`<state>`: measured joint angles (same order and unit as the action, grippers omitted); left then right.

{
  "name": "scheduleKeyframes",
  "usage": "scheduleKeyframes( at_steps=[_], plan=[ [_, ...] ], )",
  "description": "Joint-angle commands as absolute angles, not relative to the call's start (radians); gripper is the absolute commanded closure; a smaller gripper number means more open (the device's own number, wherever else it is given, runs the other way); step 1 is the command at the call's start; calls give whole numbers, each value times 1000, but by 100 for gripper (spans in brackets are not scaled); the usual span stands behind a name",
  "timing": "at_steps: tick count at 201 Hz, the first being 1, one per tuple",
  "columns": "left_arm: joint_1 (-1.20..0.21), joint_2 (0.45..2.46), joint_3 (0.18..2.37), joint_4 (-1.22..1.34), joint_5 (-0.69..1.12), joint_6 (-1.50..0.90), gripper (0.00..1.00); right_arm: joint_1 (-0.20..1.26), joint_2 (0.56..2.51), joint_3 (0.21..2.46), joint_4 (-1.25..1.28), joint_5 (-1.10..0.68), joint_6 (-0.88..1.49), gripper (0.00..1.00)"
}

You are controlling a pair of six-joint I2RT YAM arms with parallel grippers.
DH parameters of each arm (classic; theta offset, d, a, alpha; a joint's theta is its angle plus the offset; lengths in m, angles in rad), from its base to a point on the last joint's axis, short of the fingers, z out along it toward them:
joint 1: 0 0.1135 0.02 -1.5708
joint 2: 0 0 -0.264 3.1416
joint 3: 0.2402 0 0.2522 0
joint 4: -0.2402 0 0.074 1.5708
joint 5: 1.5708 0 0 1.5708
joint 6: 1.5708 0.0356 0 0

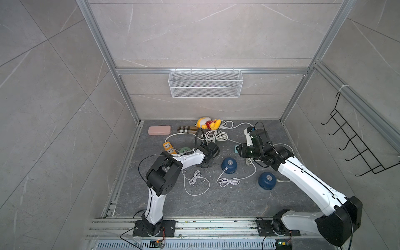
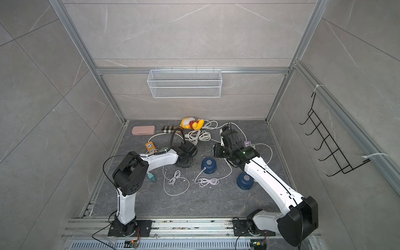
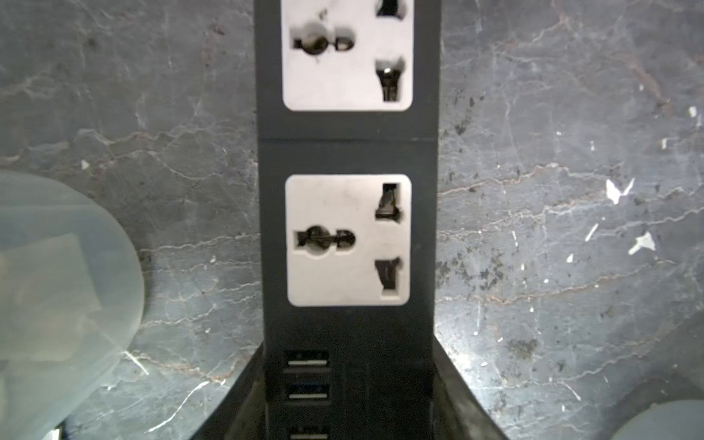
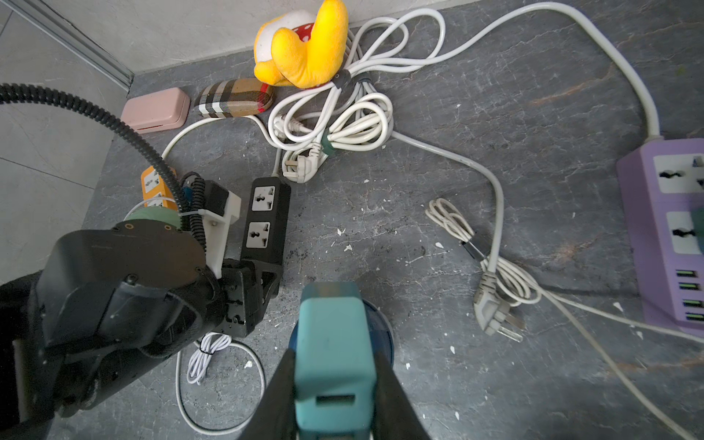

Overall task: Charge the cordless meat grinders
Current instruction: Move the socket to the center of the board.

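Green grinder: far left, beside the orange strip; mostly behind the left arm; no cable seen in it.
Left gripper: jaws against both sides of the black strip at its USB end; the ports in view are empty.
Mid blue grinder: centre; white cable at its side, other end lost under the right arm.
Right gripper: clamped on a teal adapter, not in any socket.
Right blue grinder: near right; white cable at its right side.
Progress: early, I judge; strip plugs lie loose.

Bent-elbow left arm, wrist pitched down; left gripper jaws flush against both sides of black power strip. Outstretched right arm; right gripper clamps teal adapter between its fingers.
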<state>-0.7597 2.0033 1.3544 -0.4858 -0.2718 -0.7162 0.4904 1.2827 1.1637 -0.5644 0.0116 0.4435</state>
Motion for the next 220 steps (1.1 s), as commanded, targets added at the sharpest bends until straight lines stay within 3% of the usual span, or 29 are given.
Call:
scheduleKeyframes(
  at_steps=[1,46,62,74,92,112,220],
  plan=[
    [-813,1984,1371,-462,-231,-702,64,488,1272,1163,-564,20,419,100],
    [-899,1979,1362,-441,-202,-755,65,487,1287,1180,-575,19,413,100],
    [-910,1974,1344,-420,-184,-777,62,487,1298,1195,-582,10,409,100],
    [-911,1962,1331,-412,-177,-785,52,488,1306,1207,-588,4,407,100],
    [-909,1933,1319,-424,-191,-790,27,488,1321,1230,-603,-4,404,100],
    [-908,1893,1307,-450,-220,-778,16,486,1341,1262,-624,-15,400,100],
    [-833,1530,1169,-507,-384,-660,12,546,1606,1541,-830,-78,411,100]
  ],
)
